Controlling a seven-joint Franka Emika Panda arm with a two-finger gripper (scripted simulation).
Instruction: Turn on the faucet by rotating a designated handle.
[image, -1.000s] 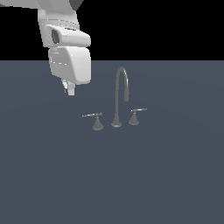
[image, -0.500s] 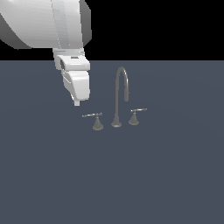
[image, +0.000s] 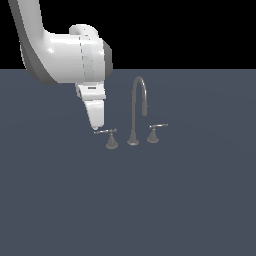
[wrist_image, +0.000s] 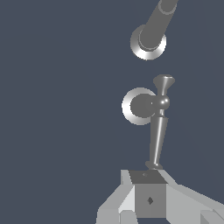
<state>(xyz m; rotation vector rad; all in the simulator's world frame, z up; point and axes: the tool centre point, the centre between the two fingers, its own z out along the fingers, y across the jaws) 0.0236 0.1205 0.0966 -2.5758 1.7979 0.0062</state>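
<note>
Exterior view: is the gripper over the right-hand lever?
No, the gripper sits at the tip of the handle on that view's left, not the other lever.

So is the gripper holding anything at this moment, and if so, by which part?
Nothing is clearly held. The gripper sits at the lever tip of the handle, but whether it touches or grips cannot be told.

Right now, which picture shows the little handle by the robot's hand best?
The wrist view: the handle shows large from above, lever tip at the hand. In the exterior view the handle is tiny, seen sideways, with the hand at its lever end.
</note>
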